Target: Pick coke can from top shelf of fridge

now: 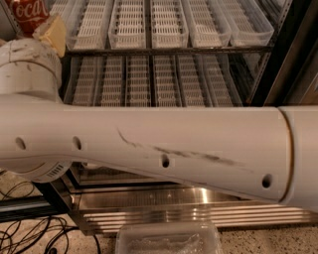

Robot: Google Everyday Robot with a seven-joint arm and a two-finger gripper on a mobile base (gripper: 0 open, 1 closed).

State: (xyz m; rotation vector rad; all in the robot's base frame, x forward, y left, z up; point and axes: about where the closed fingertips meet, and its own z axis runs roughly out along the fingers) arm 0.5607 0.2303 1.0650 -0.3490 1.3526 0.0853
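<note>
The coke can (22, 12), red with white script, shows only in part at the top left corner, left of the tray lanes. My gripper (36, 22) is at that corner, above the round white wrist (27, 67). One tan finger pad (52, 32) lies against the can's right side; the other finger is out of view. The can sits in the gripper in front of the left end of the top shelf (169, 49), whose clear slotted trays hold nothing. My white arm (164, 144) crosses the whole view and hides the fridge's (288, 54) lower racks.
A second rack of clear trays (149, 84) lies below the top shelf. The black door frame runs down the right side. The stainless base panel (189, 208) is below the arm. A clear plastic tray (169, 240) and black cables (30, 233) lie on the floor.
</note>
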